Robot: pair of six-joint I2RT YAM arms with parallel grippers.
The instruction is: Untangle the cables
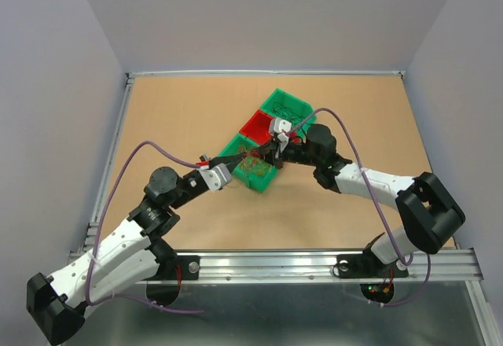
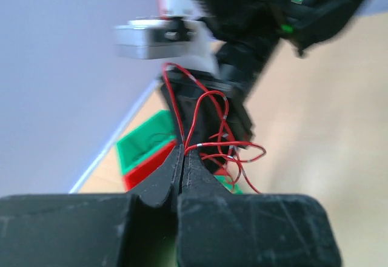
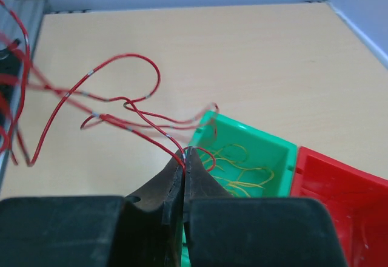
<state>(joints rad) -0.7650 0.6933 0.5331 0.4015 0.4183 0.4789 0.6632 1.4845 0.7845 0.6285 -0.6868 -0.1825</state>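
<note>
Left claw and right claw meet above the nearest bin, cables strung between.

Left arm reaches from lower left to frame centre. Right arm comes in from lower right, elbow bent. The grippers nearly meet at centre. Left gripper: jaws pressed together on red cable. Right gripper: also closed on red cable.

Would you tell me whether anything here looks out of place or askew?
The red cable hangs in tangled loops in mid-air, pinched by the left gripper and right gripper above the near green bin; nothing looks spilled or damaged.
</note>
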